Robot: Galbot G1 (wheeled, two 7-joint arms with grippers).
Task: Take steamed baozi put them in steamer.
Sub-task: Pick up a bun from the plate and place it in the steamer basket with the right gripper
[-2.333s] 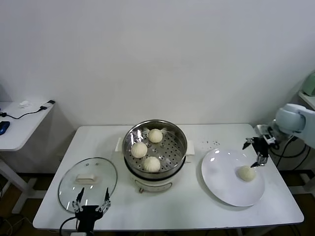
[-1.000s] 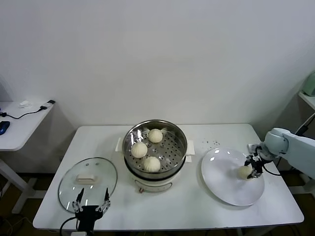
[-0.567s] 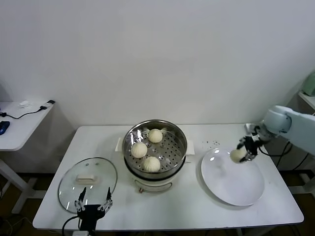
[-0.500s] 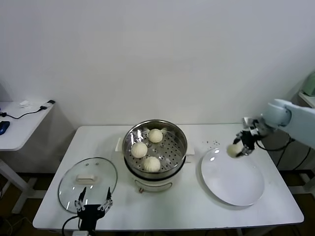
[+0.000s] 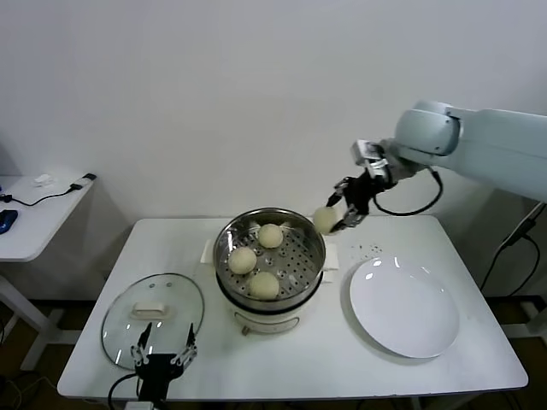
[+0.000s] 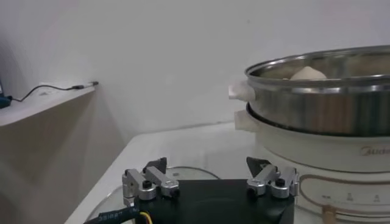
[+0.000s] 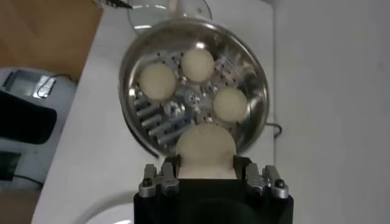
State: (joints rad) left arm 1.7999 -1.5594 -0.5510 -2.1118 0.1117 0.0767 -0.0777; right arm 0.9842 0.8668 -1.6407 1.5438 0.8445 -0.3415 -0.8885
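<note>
While one white rectangular table (image 5: 359, 359) before a plain white wall carries everything, one round shiny stainless-steel steamer (image 5: 270, 256) holds three cream-white domed baozi (image 5: 264, 284). One flat white plate (image 5: 404, 307) lies bare beside it, one round glass lid (image 5: 152, 309) opposite. Above the steamer's rim, the right gripper (image 5: 339, 210) pinches the fourth baozi (image 5: 324, 219). The left gripper (image 5: 162, 354) hovers spread wide, empty, at the near edge.

Even, diffuse indoor light fills the head view; the white wall (image 5: 256, 94) and table (image 5: 299, 359) look bright with only soft, faint shadows. Small glints sit on the steamer (image 5: 269, 249) rim, the glass lid (image 5: 152, 307) and the plate (image 5: 404, 306). In the left wrist view the steamer's steel wall shows streaked reflections. The right wrist view is dimmer and softer, its near claw body dark.
</note>
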